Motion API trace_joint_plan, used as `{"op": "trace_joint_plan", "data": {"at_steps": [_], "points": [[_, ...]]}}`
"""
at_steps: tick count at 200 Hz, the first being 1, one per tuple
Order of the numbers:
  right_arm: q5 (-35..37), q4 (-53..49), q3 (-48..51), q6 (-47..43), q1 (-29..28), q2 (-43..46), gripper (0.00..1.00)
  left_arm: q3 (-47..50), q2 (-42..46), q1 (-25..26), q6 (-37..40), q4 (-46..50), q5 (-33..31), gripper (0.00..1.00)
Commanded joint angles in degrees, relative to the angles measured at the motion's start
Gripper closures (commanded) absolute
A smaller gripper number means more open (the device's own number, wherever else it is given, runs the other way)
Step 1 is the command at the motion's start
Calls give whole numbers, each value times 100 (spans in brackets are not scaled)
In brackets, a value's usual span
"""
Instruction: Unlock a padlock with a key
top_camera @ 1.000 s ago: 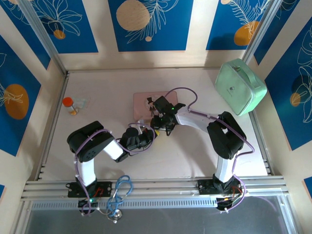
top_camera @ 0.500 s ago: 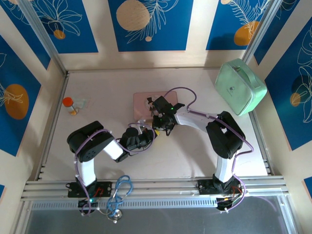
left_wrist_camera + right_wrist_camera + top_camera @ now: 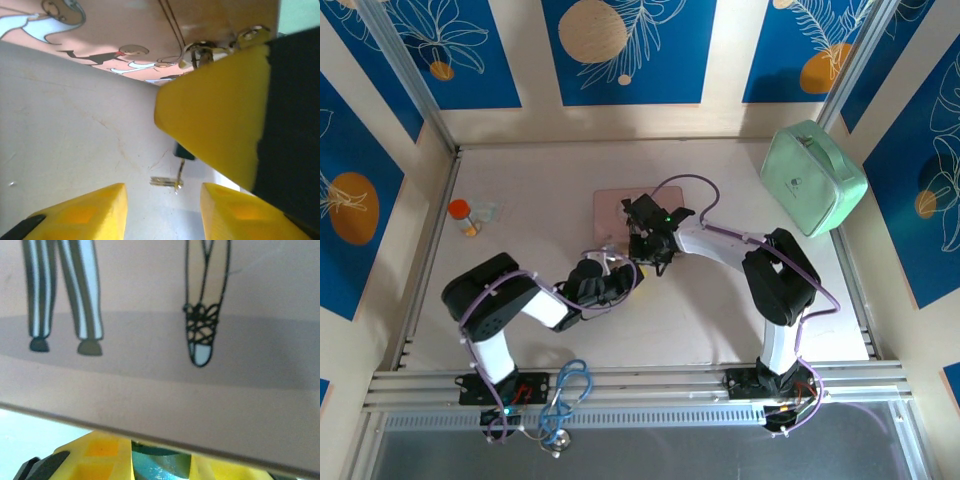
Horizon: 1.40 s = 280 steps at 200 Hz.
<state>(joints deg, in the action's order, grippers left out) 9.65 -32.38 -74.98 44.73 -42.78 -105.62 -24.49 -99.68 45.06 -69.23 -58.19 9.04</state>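
You had bare bench point(image 3: 710, 300) open on the near side. The pink box point(image 3: 610, 208) walled the far side, and the right fingers point(image 3: 215, 125), clamped round the padlock point(image 3: 159, 465), crowded the gap ahead of your left fingers point(image 3: 85, 215).

padlock point(image 3: 160, 466): glossy teal, silvery metal part | box point(image 3: 150, 390): matt card | table point(image 3: 65, 125): matt, scuffed

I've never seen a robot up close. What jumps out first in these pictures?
The left tool and right tool meet mid-table, almost nose to nose at the near edge of a pink picture box. The right tool's yellow fingers pinch a tiny teal padlock. A mint-green case sits at the far right.
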Motion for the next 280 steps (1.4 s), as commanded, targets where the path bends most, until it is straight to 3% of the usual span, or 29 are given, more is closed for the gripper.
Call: {"op": "trace_joint_plan", "data": {"at_steps": [1,61,94,149,175,211,280], "points": [[-112,-484,-194,183,-159,-165,100,-19,540,-11,585,456,-297,44],[-160,-769,-386,480,-204,-402,100,480,1018,219,602,586,-1071,61],[-277,-765,-377,572,-213,-440,100,318,837,251,729,594,-1002,73],[-444,-1210,-652,677,-162,-623,100,272,427,265,670,28,-829,75],[-499,-1326,-702,695,-142,-653,100,287,438,294,718,-51,-833,66],[-532,-1333,-711,712,-141,-667,100,150,366,293,754,-12,-758,75],[-585,-1305,-711,739,-125,-673,100,51,139,320,674,-166,-655,78]]}}
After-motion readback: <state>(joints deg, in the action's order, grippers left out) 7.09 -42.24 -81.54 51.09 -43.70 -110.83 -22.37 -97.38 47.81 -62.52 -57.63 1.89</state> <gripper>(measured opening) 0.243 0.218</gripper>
